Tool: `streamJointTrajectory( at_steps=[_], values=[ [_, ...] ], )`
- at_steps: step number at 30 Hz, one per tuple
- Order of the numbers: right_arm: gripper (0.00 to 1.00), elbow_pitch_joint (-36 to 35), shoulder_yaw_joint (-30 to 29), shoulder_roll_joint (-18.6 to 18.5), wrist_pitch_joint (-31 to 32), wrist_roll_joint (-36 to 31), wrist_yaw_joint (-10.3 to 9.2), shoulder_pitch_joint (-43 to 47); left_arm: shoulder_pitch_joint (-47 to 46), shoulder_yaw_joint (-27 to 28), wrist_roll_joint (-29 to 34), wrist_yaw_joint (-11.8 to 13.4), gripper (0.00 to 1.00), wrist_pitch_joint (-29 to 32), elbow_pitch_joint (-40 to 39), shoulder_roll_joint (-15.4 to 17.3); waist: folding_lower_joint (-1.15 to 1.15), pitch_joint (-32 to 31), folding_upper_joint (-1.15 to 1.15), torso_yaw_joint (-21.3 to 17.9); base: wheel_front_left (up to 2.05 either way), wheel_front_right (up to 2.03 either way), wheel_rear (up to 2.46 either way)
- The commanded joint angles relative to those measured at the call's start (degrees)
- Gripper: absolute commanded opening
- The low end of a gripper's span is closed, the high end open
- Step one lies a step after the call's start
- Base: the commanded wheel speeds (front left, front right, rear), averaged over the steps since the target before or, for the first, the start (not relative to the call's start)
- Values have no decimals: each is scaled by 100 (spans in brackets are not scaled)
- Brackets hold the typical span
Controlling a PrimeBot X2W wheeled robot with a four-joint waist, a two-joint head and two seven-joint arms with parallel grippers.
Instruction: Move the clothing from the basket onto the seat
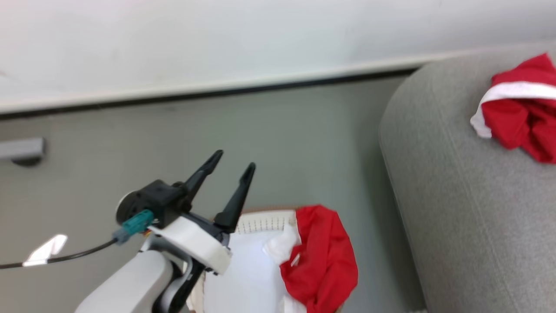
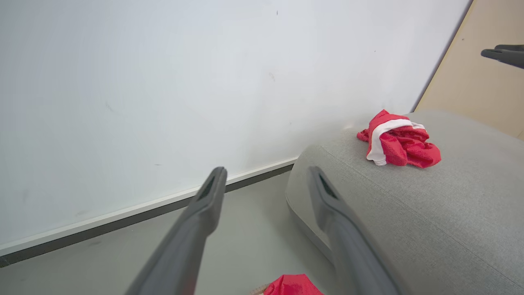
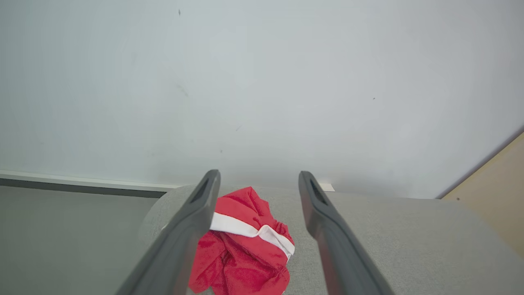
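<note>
Head view, done: one red garment point(image 1: 519, 113) lies crumpled on the seat point(image 1: 451, 195).
Remaining: second garment point(image 1: 323, 261) hangs over the basket point(image 1: 265, 224) rim.
Left gripper point(image 1: 235, 159): spread, empty, near the basket.
Right gripper point(image 3: 258, 176): spread, empty, above the seat's garment.

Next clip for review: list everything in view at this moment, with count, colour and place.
seat: one, light grey, head view right.
basket: one, cream-white with tan rim, bottom centre, beside the seat.
clothing: two, red with white trim; one crumpled on the seat, the other draped over the basket's rim.
padding: one, white, inside the basket.
floor: grey, between wall and seat.
wall: white, with a pale skirting board.
fitting: one, grey, far left; cannot tell what.
left tool: dark fingers, open, empty, above the basket.
right tool: dark fingers, open, empty, above the clothing on the seat.
</note>
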Motion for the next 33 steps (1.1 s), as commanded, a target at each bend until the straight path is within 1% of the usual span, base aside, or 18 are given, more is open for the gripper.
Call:
streamJointTrajectory(
  at_steps=[1,3,5,8,10,12,14,15,21,25,28,33],
  values=[
    [100,-94,16,-32,-64,50,-12,161,139,71,-94,37,100,-15,-10,61,1,-496,0,138,0,0,0],
    [100,-306,-27,115,-122,262,-12,324,268,244,-142,139,100,-40,-45,100,1,-684,0,206,0,0,0],
    [100,-512,-41,181,-187,299,-12,513,403,399,-164,197,100,-52,-64,117,1,-874,0,290,0,0,0],
    [100,-888,-57,364,-314,164,-12,799,632,644,-226,310,100,-52,-115,146,1,-1068,0,403,0,0,0],
    [100,-1128,-112,606,-422,202,-12,1026,797,839,-208,401,100,-52,-180,145,1,-1187,0,465,0,0,0],
    [100,-1356,-167,794,-518,104,-12,1263,1019,998,-152,486,100,-51,-234,135,1,-1298,0,524,0,0,0],
    [100,-1543,-217,1075,-620,99,-12,1555,1238,1224,-132,563,100,-50,-294,86,1,-1406,0,590,0,0,0],
    [100,-1620,-229,1173,-680,69,-12,1724,1363,1287,-127,571,100,-50,-295,72,1,-1470,0,634,0,0,0],
    [100,-2062,-81,1871,-1063,224,-12,2715,2007,1870,-5,767,100,-52,-263,-24,1,-1605,0,817,0,0,0],
    [100,-2182,36,2219,-1392,243,-12,3281,2398,2273,210,736,100,-51,-336,-173,1,-1651,0,855,0,0,0],
    [100,-2150,103,2451,-1683,264,-12,3696,2745,2536,478,619,100,-51,-389,-358,1,-1741,0,862,0,0,0],
    [100,-2091,312,2581,-2112,207,-13,4136,3168,2954,940,361,100,-52,-414,-756,1,-1807,0,836,0,0,0]
  ],
)
